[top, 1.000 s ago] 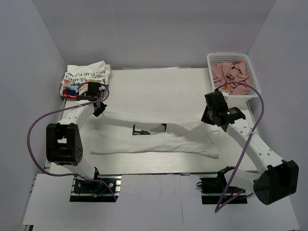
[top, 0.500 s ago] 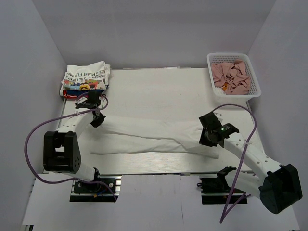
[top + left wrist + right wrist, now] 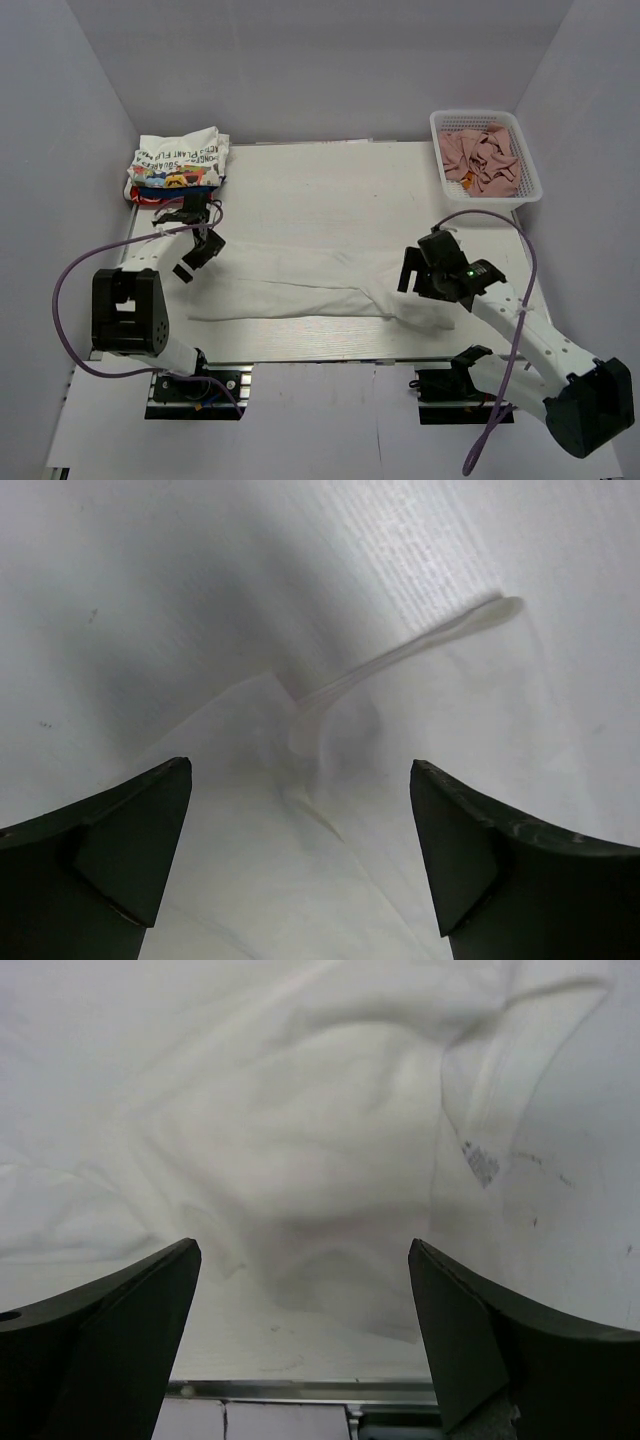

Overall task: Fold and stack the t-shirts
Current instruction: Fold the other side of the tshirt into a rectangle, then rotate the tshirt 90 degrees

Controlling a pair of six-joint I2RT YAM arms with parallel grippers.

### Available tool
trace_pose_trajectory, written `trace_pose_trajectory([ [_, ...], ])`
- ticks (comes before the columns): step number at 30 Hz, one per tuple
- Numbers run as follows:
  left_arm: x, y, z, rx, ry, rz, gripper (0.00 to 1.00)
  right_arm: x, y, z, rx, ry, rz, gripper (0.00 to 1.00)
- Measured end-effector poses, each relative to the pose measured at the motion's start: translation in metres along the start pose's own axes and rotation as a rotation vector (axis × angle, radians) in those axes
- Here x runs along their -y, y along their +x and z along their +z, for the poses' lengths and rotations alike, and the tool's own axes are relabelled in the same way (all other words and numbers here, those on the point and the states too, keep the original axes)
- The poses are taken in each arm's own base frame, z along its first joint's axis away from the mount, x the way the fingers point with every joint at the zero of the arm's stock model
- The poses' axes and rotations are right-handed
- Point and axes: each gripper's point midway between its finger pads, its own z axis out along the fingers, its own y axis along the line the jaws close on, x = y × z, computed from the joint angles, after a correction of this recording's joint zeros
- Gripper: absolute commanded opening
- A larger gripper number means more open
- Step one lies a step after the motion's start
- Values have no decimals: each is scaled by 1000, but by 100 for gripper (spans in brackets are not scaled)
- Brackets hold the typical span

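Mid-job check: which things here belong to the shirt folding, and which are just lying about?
Job:
plain white t-shirt, laid out long near the centre
stack of printed t-shirts, far left corner

Lying about:
white mesh basket
pinkish-brown cloths inside it

Rumpled white t-shirt (image 3: 300,1130) beneath the right end effector (image 3: 302,1260)
Its dark fingers (image 3: 90,1340) spread wide apart above the wrinkled cloth, which lies on the pale desk (image 3: 260,1345) near its edge
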Motion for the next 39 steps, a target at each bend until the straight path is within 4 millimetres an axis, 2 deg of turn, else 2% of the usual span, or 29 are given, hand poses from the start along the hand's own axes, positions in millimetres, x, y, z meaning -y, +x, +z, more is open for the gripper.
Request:
trace_pose_trajectory([
  [4,17,-9,-15,18,98,0,100,-21,-33,-14,120,-98,-17,90],
  [8,50,-8,-25,-9,262,37,100,-35,-46,-7,142,-131,-31,90],
  [10,65,-2,-26,-37,334,59,100,-37,-43,6,109,-119,-35,90],
  [13,78,16,-12,-102,378,96,100,-36,-34,30,37,-73,-31,90],
  [16,71,40,10,-173,344,133,100,-27,-24,56,-25,-2,-17,90],
  [19,73,38,9,-164,348,126,100,-12,-20,85,-81,88,8,90],
  [20,72,38,9,-161,342,125,100,-10,-24,89,-90,111,12,90],
  [23,61,44,7,-149,324,120,100,-12,-54,108,-58,159,36,90],
  [25,46,54,4,-154,306,123,100,-16,-74,121,-38,182,49,90],
  [29,23,73,-2,-195,269,142,100,-33,-124,149,9,185,44,90],
  [34,12,104,-19,-267,327,199,100,-83,-213,200,95,119,-30,90],
  [39,6,149,-43,-377,453,299,100,-141,-274,232,164,-78,-93,90],
])
